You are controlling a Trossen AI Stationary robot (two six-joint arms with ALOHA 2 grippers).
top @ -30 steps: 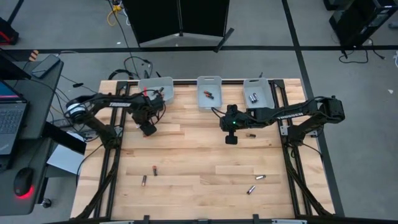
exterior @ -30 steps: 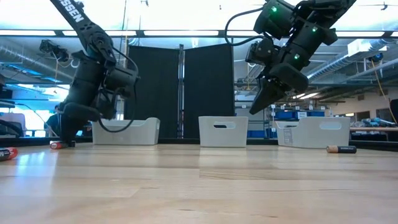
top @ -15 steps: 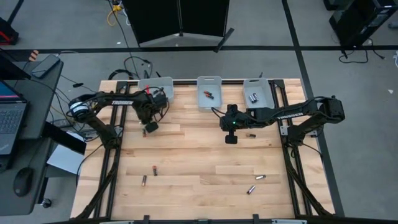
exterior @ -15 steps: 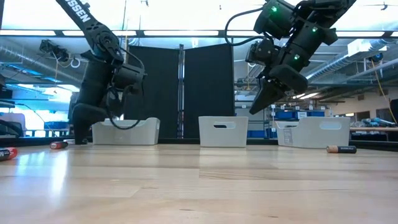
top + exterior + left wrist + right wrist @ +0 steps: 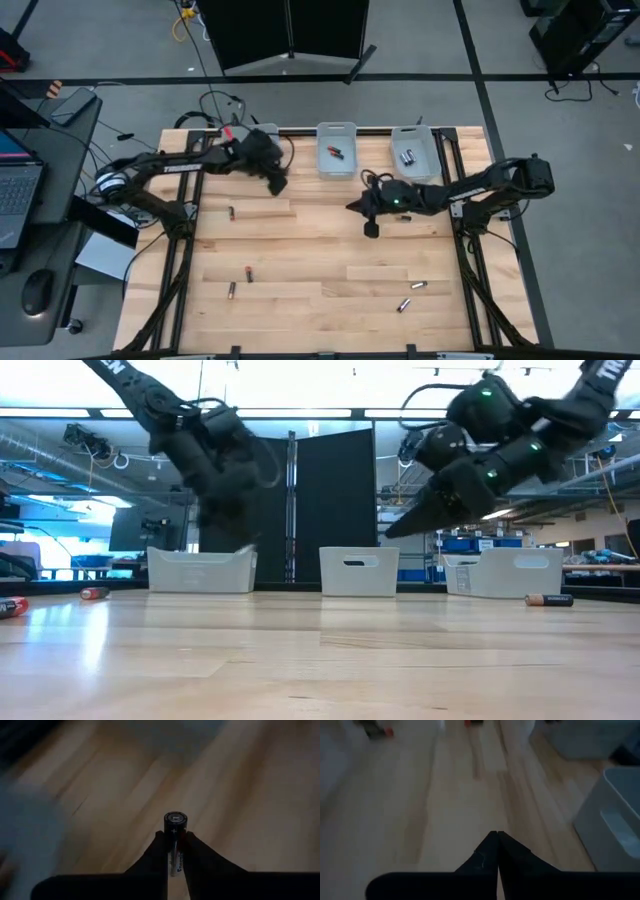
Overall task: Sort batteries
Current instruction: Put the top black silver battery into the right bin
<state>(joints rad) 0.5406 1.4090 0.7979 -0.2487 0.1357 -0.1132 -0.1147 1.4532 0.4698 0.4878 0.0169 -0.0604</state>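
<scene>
My left gripper (image 5: pixel 278 184) hangs above the table's far left part, near the left bin (image 5: pixel 200 571), shut on a silver-and-black battery (image 5: pixel 175 822). My right gripper (image 5: pixel 352 206) is shut and empty above the table's middle, with its fingers (image 5: pixel 400 525) pointing toward the table's left. Loose batteries lie on their sides on the wood: one at the far left (image 5: pixel 231 212), two at the near left (image 5: pixel 249 273) (image 5: pixel 231 290), two at the near right (image 5: pixel 417 285) (image 5: pixel 404 304), and one under the right arm (image 5: pixel 403 217). My left gripper pinches the battery's body (image 5: pixel 175 851) between its two fingers. The battery lies along the fingers, and its plus end (image 5: pixel 175 817) sticks out past the fingertips. It is lifted clear of the table.
Three translucent bins stand along the far edge. The middle bin (image 5: pixel 336 150) and the right bin (image 5: pixel 413 148) hold batteries. The table's near half is open wood apart from the loose batteries. Frame rails run along both sides.
My left gripper has shut on a battery at the table's far left, lifted it clear and swung up and toward the right, past the left bin. Another battery stays where it lay. My right gripper has tipped from pointing down to pointing toward the table's left.
</scene>
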